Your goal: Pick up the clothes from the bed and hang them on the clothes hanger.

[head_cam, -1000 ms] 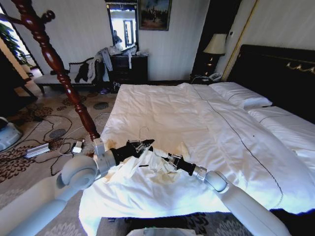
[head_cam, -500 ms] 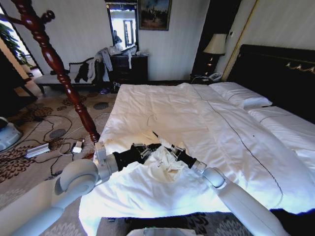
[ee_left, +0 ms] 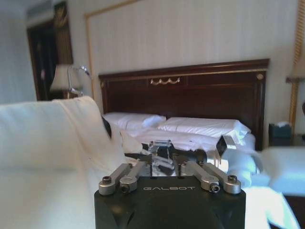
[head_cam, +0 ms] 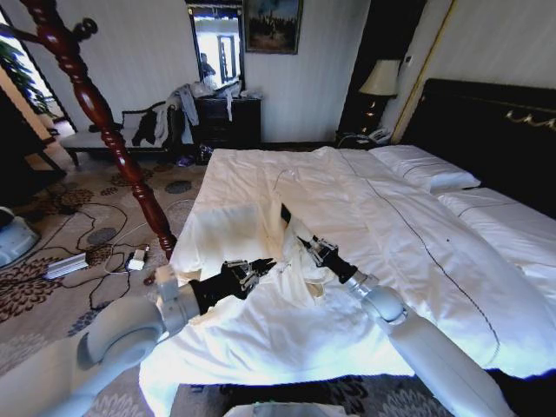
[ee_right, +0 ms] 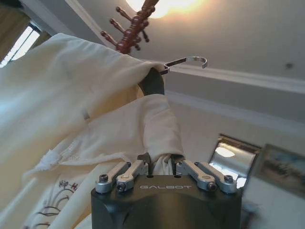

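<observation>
The cream clothes (head_cam: 228,239) hang draped over the black clothes hanger (head_cam: 285,214), lifted above the bed (head_cam: 408,234). The silver hook (head_cam: 280,176) points up; it also shows in the right wrist view as hook (ee_right: 188,60) above the clothes (ee_right: 71,109). My right gripper (head_cam: 311,250) is shut on the cloth-covered hanger near its right shoulder, with the jaws closed on cream fabric (ee_right: 159,164). My left gripper (head_cam: 258,268) sits just beside the garment's hanging edge. In the left wrist view the clothes (ee_left: 52,143) rise beside it and the right gripper (ee_left: 162,151) shows farther off.
A dark wooden coat stand (head_cam: 104,122) rises at the left beside the bed. Cables and a power strip (head_cam: 65,265) lie on the patterned carpet. A heap of dark and grey clothes (head_cam: 169,113) covers a bench at the back. Pillows (head_cam: 421,165) meet the dark headboard (head_cam: 495,130).
The right gripper has raised the hanger and garment off the duvet, up and away from me. The left gripper has moved only a little and now sits beside the cloth.
</observation>
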### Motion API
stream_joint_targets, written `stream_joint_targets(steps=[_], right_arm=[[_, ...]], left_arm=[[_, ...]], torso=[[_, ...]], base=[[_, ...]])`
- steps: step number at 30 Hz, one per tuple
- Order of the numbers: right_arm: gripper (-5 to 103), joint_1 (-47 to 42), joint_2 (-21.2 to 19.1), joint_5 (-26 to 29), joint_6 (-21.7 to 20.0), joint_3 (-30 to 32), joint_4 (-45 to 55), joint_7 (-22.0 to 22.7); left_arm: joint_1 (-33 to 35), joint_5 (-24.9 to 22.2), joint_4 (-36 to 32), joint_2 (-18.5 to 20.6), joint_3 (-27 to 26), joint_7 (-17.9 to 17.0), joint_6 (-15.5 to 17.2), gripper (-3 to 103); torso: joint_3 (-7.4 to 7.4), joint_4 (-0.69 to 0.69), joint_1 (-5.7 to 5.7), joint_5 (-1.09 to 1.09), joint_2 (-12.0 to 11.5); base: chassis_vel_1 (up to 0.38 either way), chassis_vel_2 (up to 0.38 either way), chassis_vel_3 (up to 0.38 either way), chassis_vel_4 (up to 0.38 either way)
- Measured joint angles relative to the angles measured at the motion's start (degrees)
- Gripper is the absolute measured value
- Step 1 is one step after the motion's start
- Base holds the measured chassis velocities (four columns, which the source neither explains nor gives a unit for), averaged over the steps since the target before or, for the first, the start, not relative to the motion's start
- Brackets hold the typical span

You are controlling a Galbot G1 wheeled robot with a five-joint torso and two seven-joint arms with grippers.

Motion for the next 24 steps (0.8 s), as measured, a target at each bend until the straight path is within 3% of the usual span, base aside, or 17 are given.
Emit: stream_joint_targets(steps=[1, 2, 3, 5, 9, 10, 11, 12, 13, 15, 18, 24], right_arm=[[19, 0.0, 0.0, 0.0, 0.0, 0.0, 0.0, 0.0], [19, 0.0, 0.0, -0.5, 0.3, 1.1, -0.2, 0.6], [19, 0.0, 0.0, -0.7, 0.5, 1.6, -0.4, 0.8], [19, 0.3, 0.0, -1.2, 1.6, 2.9, -1.1, 1.5], [19, 0.6, -0.2, -3.2, 3.9, 4.8, -2.0, 2.0], [19, 0.6, -0.2, -3.2, 3.9, 4.8, -2.0, 2.0], [19, 0.2, -0.5, -5.1, 5.4, 5.5, -2.1, 2.1], [19, -1.4, -0.8, -8.4, 7.2, 5.5, -0.6, 2.1], [19, -1.7, -0.8, -9.4, 7.6, 5.2, -0.1, 1.8], [19, -1.9, -0.6, -12.0, 8.7, 4.6, 0.6, 1.3], [19, -1.6, -0.2, -14.9, 9.9, 4.0, 1.0, 0.5], [19, -0.8, 0.5, -17.8, 11.1, 3.9, 1.0, -1.1]], left_arm=[[0.0, 0.0, 0.0, 0.0, 0.0, 0.0, 0.0, 26], [2.8, 4.7, 0.0, 0.1, -1.0, 1.8, -2.9, 32], [4.0, 6.2, 0.0, 0.0, -1.4, 2.7, -4.0, 32], [8.5, 11.6, 1.4, -0.7, -3.5, 6.1, -8.3, 43], [10.6, 11.2, 2.6, -2.4, -6.7, 9.3, -12.0, 54], [10.6, 11.2, 2.6, -2.4, -6.7, 9.3, -12.0, 54], [9.4, 7.3, 2.1, -2.8, -9.1, 9.6, -12.3, 65], [4.8, 1.0, 2.2, -0.6, -13.8, 8.6, -11.6, 81], [3.5, -0.2, 2.7, 0.5, -14.4, 8.0, -11.2, 81], [1.5, -2.0, 3.3, 2.2, -14.7, 7.2, -10.1, 92], [-0.5, -3.1, 4.3, 4.4, -13.8, 6.5, -8.4, 99], [-4.3, -7.2, 6.6, 8.7, -10.9, 5.6, -3.9, 100]], torso=[[0.0, 0.0, 0.0, 0.0, 0.0], [0.0, 0.0, 0.0, -0.01, 0.0], [0.0, 0.0, 0.0, -0.02, 0.0], [0.0, 0.02, -0.01, -0.01, 0.0], [0.0, 0.02, 0.0, -0.04, 0.0], [0.0, 0.02, 0.0, -0.04, 0.0], [0.0, 0.01, 0.0, -0.02, 0.0], [0.0, -0.01, 0.0, -0.01, 0.0], [0.0, -0.01, 0.0, -0.02, 0.0], [0.0, 0.01, 0.0, -0.01, 0.0], [0.0, 0.01, 0.0, -0.02, 0.0], [0.0, 0.01, 0.0, -0.02, 0.0]], base=[[0.0, 0.0, 0.0, 0.0], [0.0, 0.0, 0.0, 0.0], [0.0, 0.0, 0.0, 0.0], [0.0, 0.0, 0.0, 0.0], [0.0, 0.0, 0.0, 0.0], [0.0, 0.0, 0.0, 0.0], [0.0, 0.0, 0.0, 0.0], [0.0, 0.0, 0.0, 0.0], [0.0, 0.0, 0.0, 0.0], [0.0, 0.0, 0.0, 0.0], [0.0, 0.0, 0.0, 0.0], [0.0, 0.0, 0.0, 0.0]])
